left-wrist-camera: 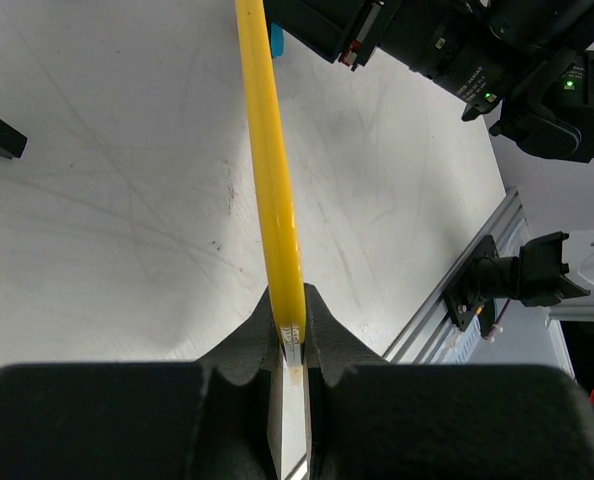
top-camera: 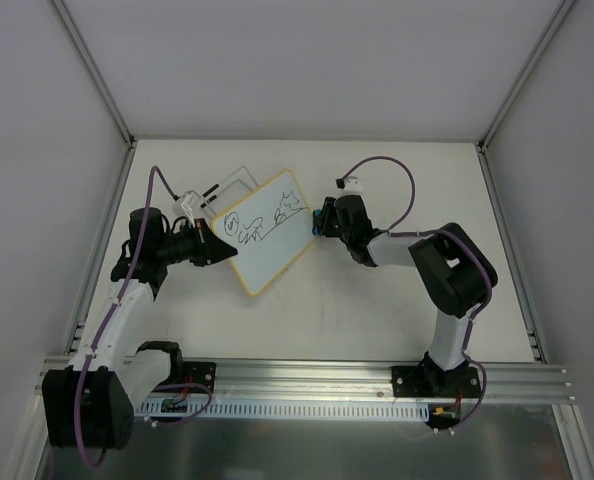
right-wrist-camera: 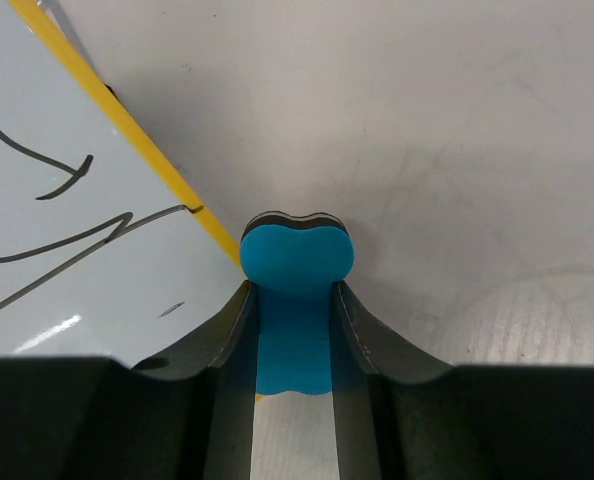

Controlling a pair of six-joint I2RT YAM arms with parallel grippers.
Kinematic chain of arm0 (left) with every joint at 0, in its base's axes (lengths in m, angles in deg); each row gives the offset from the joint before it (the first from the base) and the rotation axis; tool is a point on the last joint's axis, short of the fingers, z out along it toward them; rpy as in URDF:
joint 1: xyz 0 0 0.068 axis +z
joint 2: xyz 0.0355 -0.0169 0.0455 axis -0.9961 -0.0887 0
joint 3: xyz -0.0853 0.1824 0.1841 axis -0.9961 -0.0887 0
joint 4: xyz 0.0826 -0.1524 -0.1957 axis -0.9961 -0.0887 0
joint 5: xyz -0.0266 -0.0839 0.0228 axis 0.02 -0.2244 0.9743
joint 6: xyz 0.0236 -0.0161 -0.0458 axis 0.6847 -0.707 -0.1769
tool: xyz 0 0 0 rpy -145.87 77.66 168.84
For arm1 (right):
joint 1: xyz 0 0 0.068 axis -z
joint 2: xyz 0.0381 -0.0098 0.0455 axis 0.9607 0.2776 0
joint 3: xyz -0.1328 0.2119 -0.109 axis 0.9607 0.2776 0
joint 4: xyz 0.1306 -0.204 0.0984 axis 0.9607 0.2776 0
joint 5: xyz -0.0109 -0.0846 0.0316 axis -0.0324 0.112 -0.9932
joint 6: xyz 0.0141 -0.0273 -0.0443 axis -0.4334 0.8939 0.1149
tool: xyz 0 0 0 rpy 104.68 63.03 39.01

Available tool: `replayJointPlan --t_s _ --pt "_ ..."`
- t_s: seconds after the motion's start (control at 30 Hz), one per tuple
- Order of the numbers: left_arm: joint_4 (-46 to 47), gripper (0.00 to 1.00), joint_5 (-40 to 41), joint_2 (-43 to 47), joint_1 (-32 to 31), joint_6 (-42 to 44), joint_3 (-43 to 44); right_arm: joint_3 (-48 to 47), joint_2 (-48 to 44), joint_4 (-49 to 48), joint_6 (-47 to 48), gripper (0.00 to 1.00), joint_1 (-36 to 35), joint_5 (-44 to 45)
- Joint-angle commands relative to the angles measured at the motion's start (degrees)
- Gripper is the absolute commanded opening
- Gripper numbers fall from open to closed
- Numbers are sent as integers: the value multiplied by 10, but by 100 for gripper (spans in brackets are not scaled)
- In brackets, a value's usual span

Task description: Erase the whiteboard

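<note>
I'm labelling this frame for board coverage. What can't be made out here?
- Left wrist view: whiteboard seen edge-on in the left end effector, scribbles hidden.
- Right wrist view: left frame edge cuts off most scribbles.
- Top view: right end effector hides nearly all of the blue eraser.

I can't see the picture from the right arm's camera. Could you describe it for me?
The right hand grips a blue eraser. Just left of it is the whiteboard, with black scribbles and a yellow rim, and the white table lies behind.
</note>
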Motion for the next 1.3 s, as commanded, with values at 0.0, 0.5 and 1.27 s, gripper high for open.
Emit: replayJointPlan --t_s 0.0,0.5,1.27 --pt "24 0 -90 8 -12 -14 15 -26 8 17 -10 0 -2 14" --pt "24 0 -92 8 -12 -13 14 -35 -24 -6 65 0 -60 -70" --pt "25 0 -98 11 -12 -12 15 -28 -21 76 43 0 -1 -45"
